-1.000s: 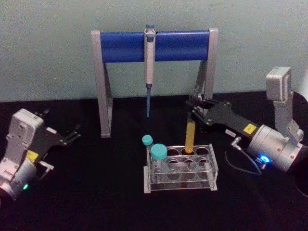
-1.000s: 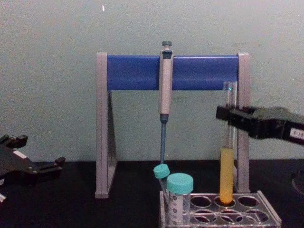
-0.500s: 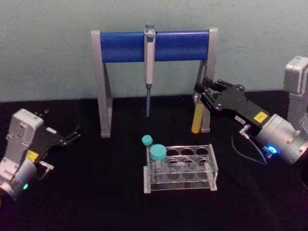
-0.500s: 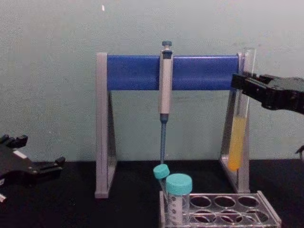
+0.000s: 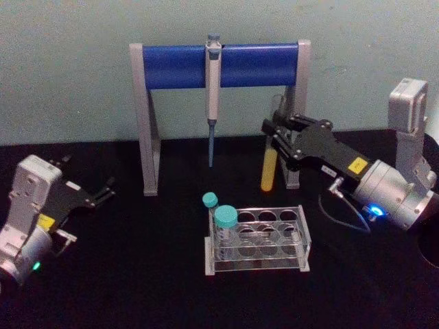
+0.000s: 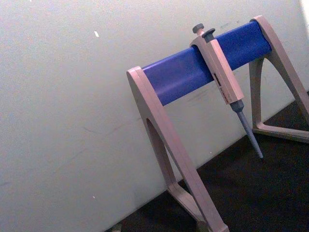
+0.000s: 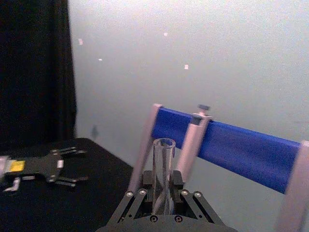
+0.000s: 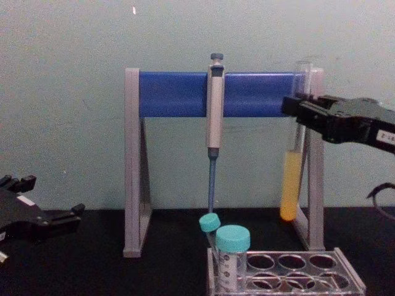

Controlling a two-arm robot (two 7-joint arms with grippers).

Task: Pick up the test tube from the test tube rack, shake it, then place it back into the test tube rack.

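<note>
One test tube (image 8: 291, 185) hangs from R hand (image 8: 296, 114), clamped on upper part, clear of rack (image 8: 345, 287); L hand (image 5: 88, 177) open.

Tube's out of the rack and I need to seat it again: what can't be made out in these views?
- Chest view: the test tube rack is cut off by the bottom edge; its base and front are lost.
- Right wrist view: the test tube below its mouth is hidden by the body of the right gripper.
- Head view: the tube's clear top blends into the leg of the pipette stand.
</note>
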